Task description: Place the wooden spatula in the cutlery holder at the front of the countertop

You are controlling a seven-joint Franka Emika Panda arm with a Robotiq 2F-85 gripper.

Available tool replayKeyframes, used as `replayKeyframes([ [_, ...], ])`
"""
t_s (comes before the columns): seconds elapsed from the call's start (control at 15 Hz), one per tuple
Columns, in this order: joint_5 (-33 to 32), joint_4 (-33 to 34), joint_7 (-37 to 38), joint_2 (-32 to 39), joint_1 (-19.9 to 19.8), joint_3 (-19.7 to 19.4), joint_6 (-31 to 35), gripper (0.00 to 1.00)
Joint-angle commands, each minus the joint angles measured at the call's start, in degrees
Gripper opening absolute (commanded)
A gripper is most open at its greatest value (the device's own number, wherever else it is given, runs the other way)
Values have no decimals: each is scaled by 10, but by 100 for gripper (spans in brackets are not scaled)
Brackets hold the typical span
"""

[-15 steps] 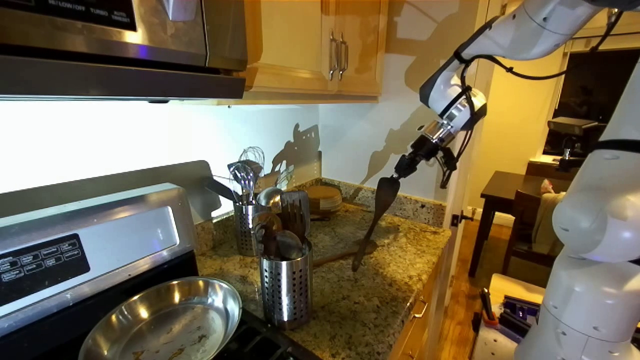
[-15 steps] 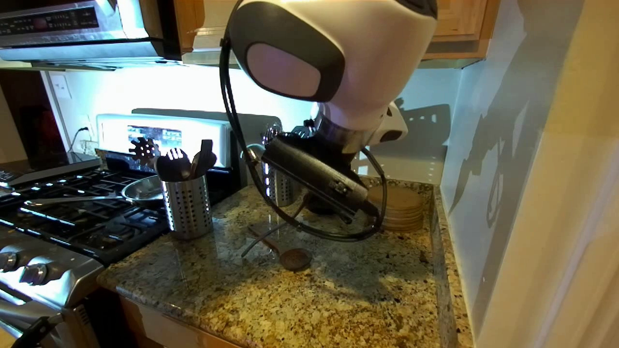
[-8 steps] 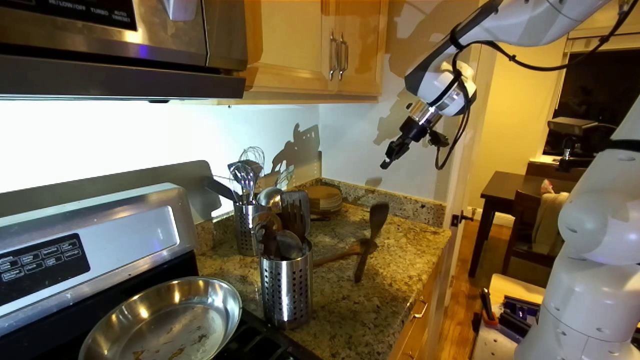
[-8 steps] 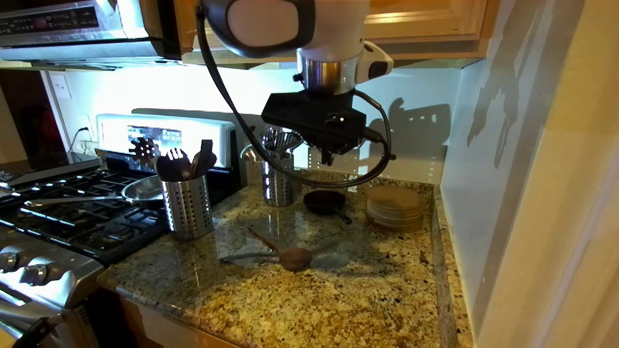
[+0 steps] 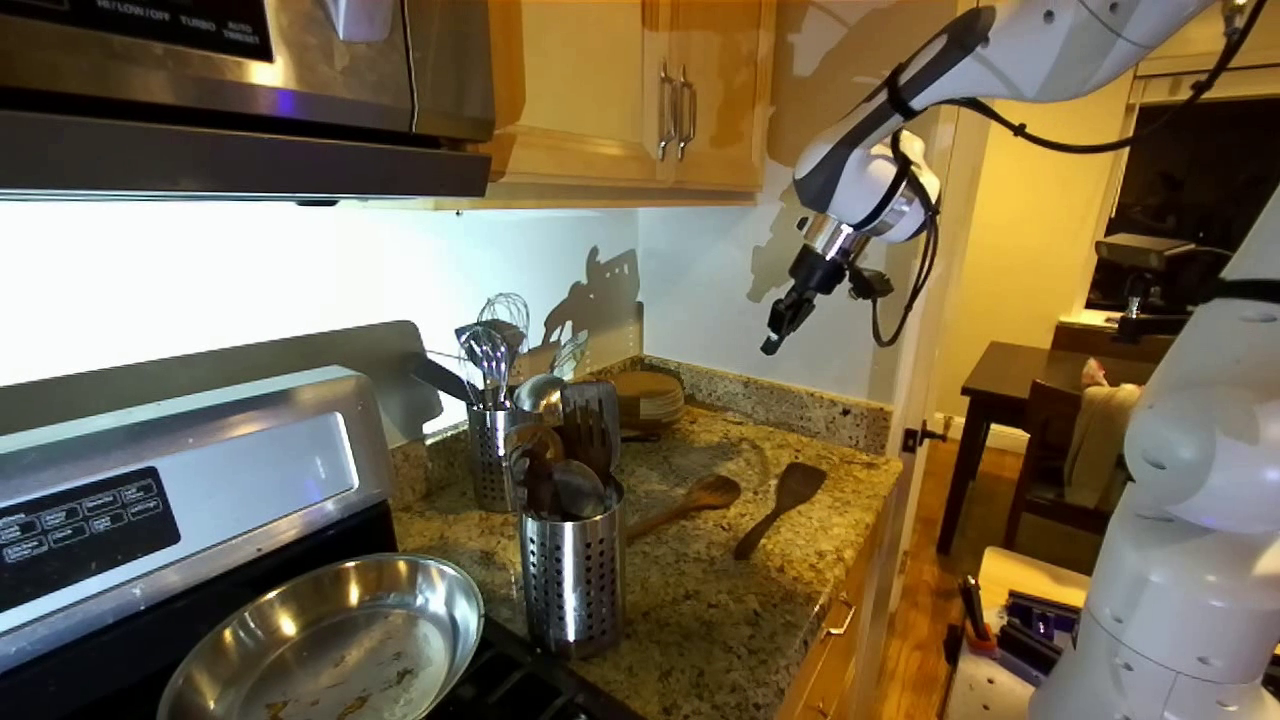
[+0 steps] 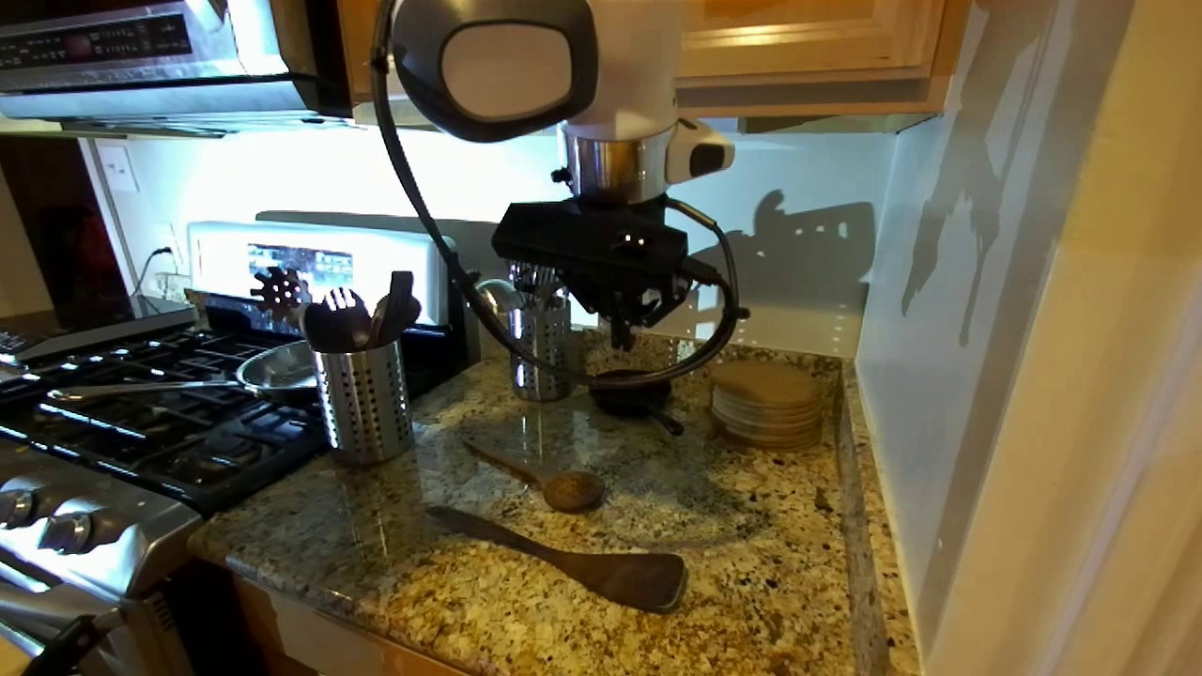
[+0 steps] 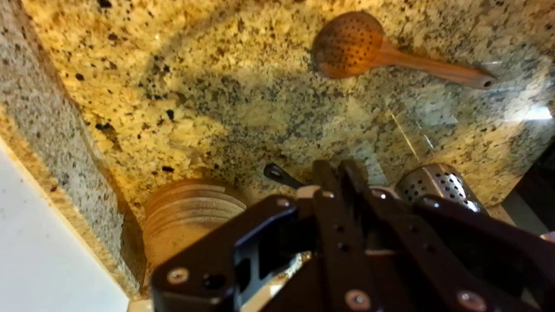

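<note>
At the far left in an exterior view is the stove (image 5: 270,480), and on it sits a wide steel frying pan (image 5: 340,640) with brown marks scattered over its bottom. Next, toward the back of the speckled countertop (image 5: 700,630), stands a steel cup with holes (image 5: 492,470); wire whisks (image 5: 489,350) rise from it along with dark, flat-headed utensils. Nearer the front, just beside the stove, the cutlery holder (image 5: 573,580) stands upright, also shiny steel pierced with holes. It is crowded: a slotted turner (image 5: 592,450), a round spoon (image 5: 578,490) and, in an exterior view, a pronged pasta server (image 6: 281,292) leaning out toward the stove. Their lower ends are hidden inside.

Farther right, at the back, lies a small black skillet (image 6: 627,402), partly hidden, its inside too dark to make out. Beside it is a stack of tan discs (image 5: 648,402). A holed wooden spoon (image 7: 390,56) lies on the countertop in front of these. The wooden spatula (image 6: 577,563) lies flat on the countertop too, nearer the front than that spoon and apart from it, outside the cutlery holder, its handle end toward the stove side. The gripper (image 7: 337,170) hangs in the air above the countertop, its two fingers close together, with at most a sliver between them.
</note>
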Motion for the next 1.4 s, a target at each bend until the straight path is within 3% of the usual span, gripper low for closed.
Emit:
replayKeyframes([
  [0.0, -19, -1, 20, 53, 9, -22, -6, 39],
  [0.6, -54, 36, -18, 184, -34, -20, -7, 96],
  [0.73, -76, 52, -17, 211, -46, -19, -9, 100],
  [1.33, -111, 118, -35, 303, -92, 13, -15, 100],
])
